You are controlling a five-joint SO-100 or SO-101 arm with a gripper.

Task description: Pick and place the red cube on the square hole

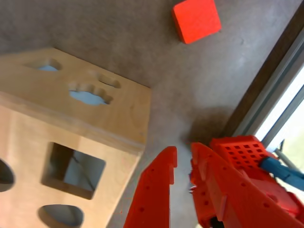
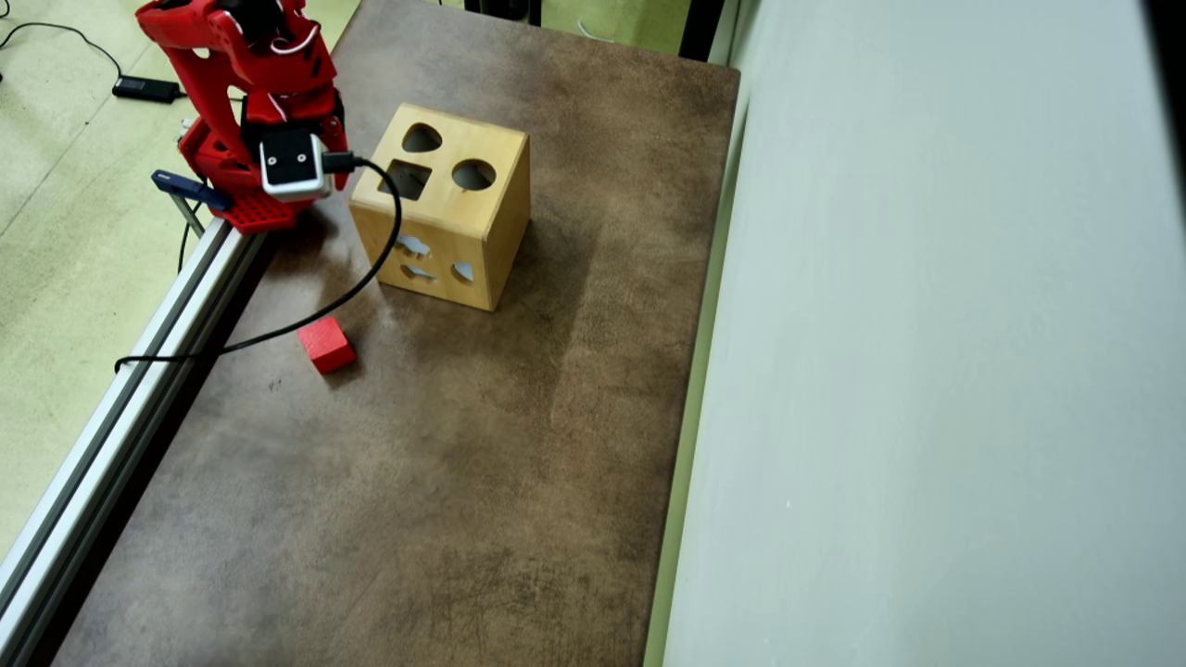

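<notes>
The red cube lies on the brown table at the top of the wrist view, well apart from my gripper. The gripper's red fingers stand a narrow gap apart with nothing between them, just right of the wooden box. The square hole is a dark cutout in the box face at lower left. In the overhead view the red cube sits left of and below the box, whose top face carries the square hole. The arm stands folded at top left, and its wrist camera hides the fingers.
An aluminium rail runs along the table's left edge, close to the cube. A black cable hangs from the wrist camera across the box corner. A pale wall bounds the right side. The box has round and heart-like cutouts beside the square one.
</notes>
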